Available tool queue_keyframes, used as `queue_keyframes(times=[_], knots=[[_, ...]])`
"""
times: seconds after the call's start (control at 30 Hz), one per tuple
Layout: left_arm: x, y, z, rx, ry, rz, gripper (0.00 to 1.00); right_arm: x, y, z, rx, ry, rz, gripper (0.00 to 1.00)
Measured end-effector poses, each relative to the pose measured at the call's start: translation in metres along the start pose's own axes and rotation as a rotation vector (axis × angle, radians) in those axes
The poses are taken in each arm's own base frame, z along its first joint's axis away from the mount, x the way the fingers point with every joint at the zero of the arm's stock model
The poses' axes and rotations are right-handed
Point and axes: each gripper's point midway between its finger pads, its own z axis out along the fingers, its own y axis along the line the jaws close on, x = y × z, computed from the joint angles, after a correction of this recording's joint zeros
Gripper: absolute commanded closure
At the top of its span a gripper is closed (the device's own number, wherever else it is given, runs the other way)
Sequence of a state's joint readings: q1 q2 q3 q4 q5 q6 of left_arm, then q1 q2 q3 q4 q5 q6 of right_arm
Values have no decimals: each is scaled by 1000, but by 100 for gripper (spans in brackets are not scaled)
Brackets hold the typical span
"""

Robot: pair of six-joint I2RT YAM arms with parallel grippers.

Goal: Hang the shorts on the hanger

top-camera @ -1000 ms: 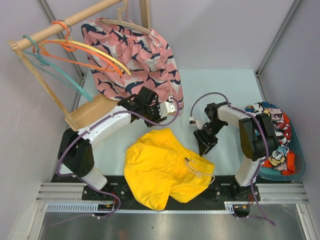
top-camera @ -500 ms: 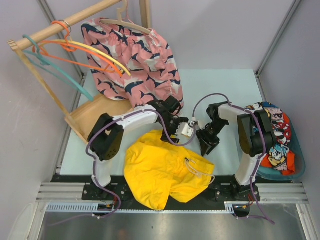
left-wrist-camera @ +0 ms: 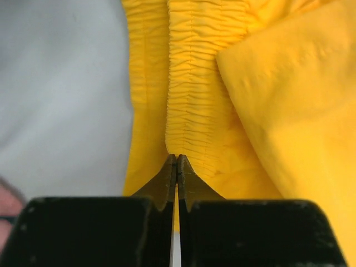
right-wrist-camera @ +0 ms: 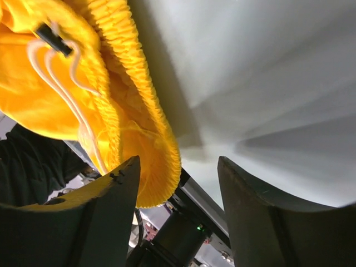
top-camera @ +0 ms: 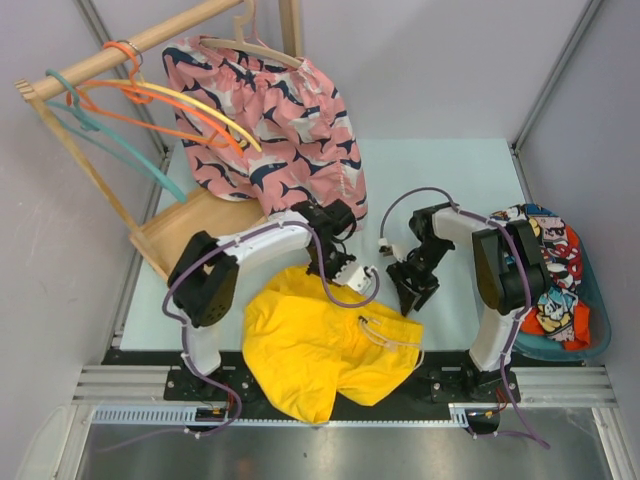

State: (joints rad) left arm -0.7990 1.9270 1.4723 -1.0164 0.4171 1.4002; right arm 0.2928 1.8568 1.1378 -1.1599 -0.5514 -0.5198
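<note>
Bright yellow fabric shorts (top-camera: 310,350) lie crumpled on the pale bench (top-camera: 450,180) at its near edge, between the two arm bases. They look light, soft and floppy with no stiffness, so they will likely sag and fold from any single hold. The fabric looks matte, not slippery.

Best hold, as I judge it, is the ruched elastic waistband (left-wrist-camera: 192,100): thicker, ribbed, less likely to slip out. Two spread holds along it would keep the waist open for the hanger. The pale drawstring (top-camera: 385,338) is loose on top and may snag.

The waist edge faces far-right, toward the right arm, and the legs trail near-left. The long axis looks roughly diagonal on that line, though the bunching makes it loose.

Left gripper (left-wrist-camera: 176,161): jaws pinched tight at the waistband, a thin fold apparently caught between the tips. Right gripper (right-wrist-camera: 178,167): jaws apart and holding nothing, with the waistband edge just beside one finger.

Farther back, pink whale-print shorts (top-camera: 280,120) hang from a wooden rail (top-camera: 170,35). The thin pale-yellow plastic hanger (top-camera: 200,97) hangs far-left on that rail, well apart from the shorts.
</note>
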Motion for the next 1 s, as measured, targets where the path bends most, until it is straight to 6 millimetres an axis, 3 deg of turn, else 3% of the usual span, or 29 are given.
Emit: queue_keyframes(times=[0.17, 0.3, 0.5, 0.7, 0.73, 0.8, 0.9, 1.0], knots=[[3, -4, -50, -93, 15, -14, 100, 2, 1, 2, 12, 23, -27, 39], [2, -12, -74, -143, 29, 0, 100, 2, 4, 4, 18, 36, -46, 40], [15, -25, -67, -105, 65, -21, 100, 5, 8, 8, 10, 68, -74, 38], [48, -38, -60, -86, 99, -101, 100, 2, 3, 3, 19, 51, -72, 12], [54, -41, -58, -81, 105, -115, 100, -2, 0, -1, 20, 30, -66, 5], [62, -46, -53, -70, 115, -133, 100, -12, -7, -14, 14, -33, -38, 0], [67, -46, -51, -77, 128, -139, 100, -28, -16, -39, -25, -165, 14, 0], [70, -40, -50, -90, 129, -146, 100, -27, -14, -53, -70, -220, 37, 0]])
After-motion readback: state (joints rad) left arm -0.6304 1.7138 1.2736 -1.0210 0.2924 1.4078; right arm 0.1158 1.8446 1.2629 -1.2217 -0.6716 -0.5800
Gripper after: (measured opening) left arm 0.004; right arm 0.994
